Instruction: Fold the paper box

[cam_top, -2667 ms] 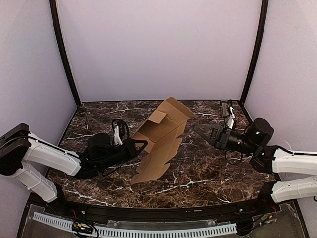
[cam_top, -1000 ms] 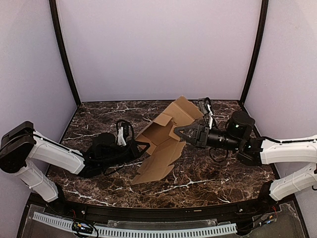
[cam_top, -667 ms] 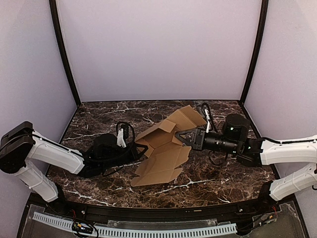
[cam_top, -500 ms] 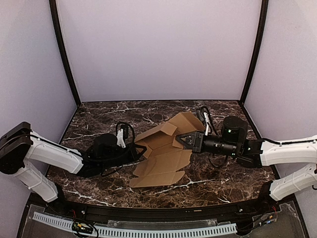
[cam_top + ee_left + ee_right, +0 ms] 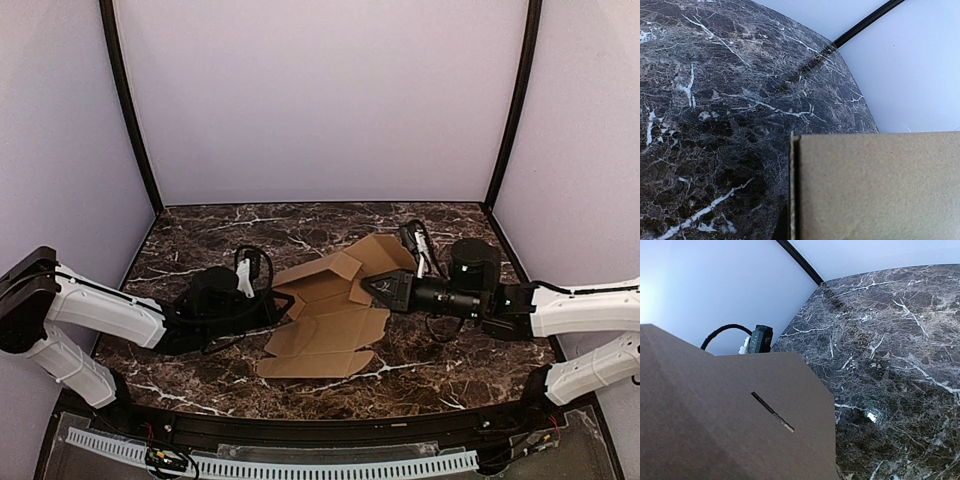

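Holding the paper box (image 5: 325, 330) between both arms, about the middle of the bench (image 5: 200, 235).
We are seeing plain tan faces on the paper box, which is held up off the bench at a slant and partly folded, its far flaps lifting slightly toward the bench's far right corner. The left gripper (image 5: 283, 303) is reaching in from the left edge side and is clamping the box's left flap, jaws closed on the thin cardboard, which is filling the lower right of the left wrist view. The right gripper (image 5: 372, 287) is coming in from the right with its jaws pressed together, its tip touching the box's upper right part; we cannot tell whether any cardboard is sitting between them. In the right wrist view the cardboard is covering the lower left and showing a narrow slot (image 5: 772, 411).
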`<state>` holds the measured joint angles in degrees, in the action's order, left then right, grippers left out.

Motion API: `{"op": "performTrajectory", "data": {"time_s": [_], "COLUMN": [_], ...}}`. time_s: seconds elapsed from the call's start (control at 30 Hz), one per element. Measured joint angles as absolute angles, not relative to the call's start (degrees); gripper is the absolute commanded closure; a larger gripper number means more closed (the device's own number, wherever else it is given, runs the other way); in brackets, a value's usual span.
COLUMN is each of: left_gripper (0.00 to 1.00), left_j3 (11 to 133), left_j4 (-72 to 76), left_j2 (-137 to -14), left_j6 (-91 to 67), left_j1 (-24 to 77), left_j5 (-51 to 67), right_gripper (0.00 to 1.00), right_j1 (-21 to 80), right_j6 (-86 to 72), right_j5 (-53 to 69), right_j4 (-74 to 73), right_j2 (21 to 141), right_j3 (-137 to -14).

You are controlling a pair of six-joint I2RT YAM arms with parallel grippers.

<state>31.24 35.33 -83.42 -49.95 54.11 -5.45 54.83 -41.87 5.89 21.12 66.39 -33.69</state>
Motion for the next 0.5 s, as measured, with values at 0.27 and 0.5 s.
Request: {"op": "performTrajectory", "data": {"time_s": [0.27, 0.5], "left_gripper": [0.99, 0.99], "left_j3": [31.57, 31.57], "left_j4": [37.43, 38.37], "left_j2": [-83.44, -83.81], "left_j6": [-49.98, -49.67], "left_j1": [54.22, 54.24], "left_j5": [-5.08, -5.54], "right_gripper": [1.0, 1.0], "right_j1": [54.83, 54.83], "right_j6": [-40.01, -36.18], "right_j5": [3.99, 3.07], "right_j4": [13.74, 5.72], "right_j2": [57.6, 47.66], "right_j3": [-33.74, -34.52]}}
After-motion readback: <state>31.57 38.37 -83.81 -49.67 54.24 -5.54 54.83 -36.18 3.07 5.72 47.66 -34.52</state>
